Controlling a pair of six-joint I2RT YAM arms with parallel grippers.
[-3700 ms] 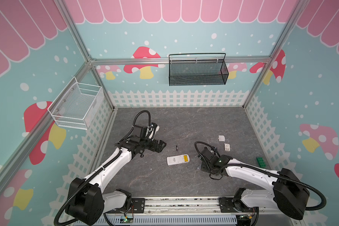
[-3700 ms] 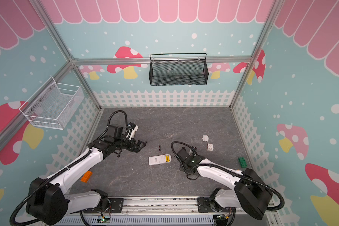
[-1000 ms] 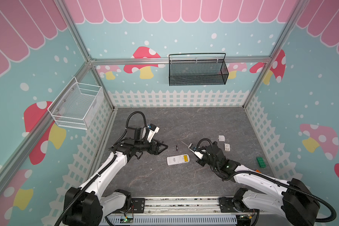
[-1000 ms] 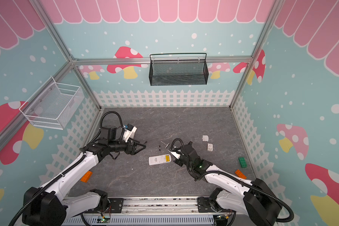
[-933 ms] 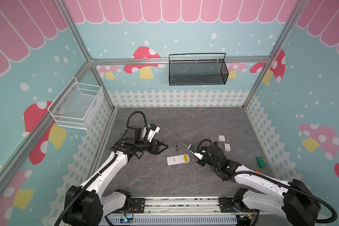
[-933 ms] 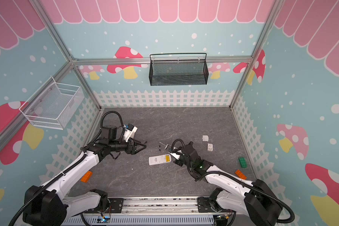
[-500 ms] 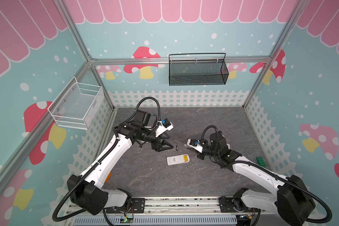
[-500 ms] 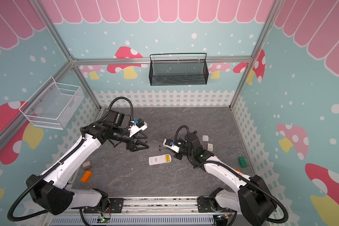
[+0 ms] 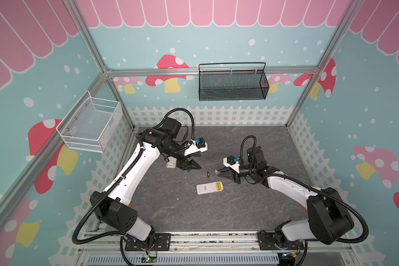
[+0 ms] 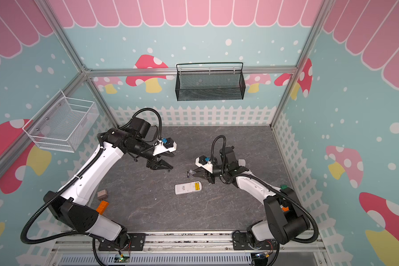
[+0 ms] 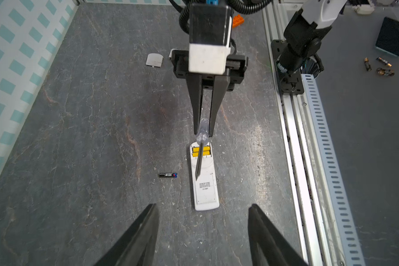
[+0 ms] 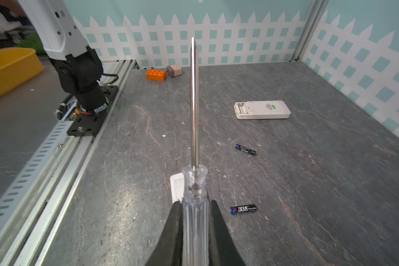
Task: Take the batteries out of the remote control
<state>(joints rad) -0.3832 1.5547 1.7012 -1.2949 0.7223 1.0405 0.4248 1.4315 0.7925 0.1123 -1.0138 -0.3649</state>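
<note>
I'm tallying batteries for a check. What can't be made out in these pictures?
Left wrist view: the screwdriver shaft crosses the yellow batteries.
Right wrist view: the screwdriver handle hides all but a corner of the loaded remote.
In a top view the left gripper covers most of the other remote.

The remote control (image 11: 204, 184) is white, showing two yellow batteries (image 11: 201, 152); the black battery (image 11: 168, 175) bears white lettering and a blue-and-red end. The screwdriver (image 12: 195, 184) has a clear handle and a silver shaft; the table (image 9: 171, 207) is dark grey, veined like stone; the brick (image 12: 156, 74) is orange.
</note>
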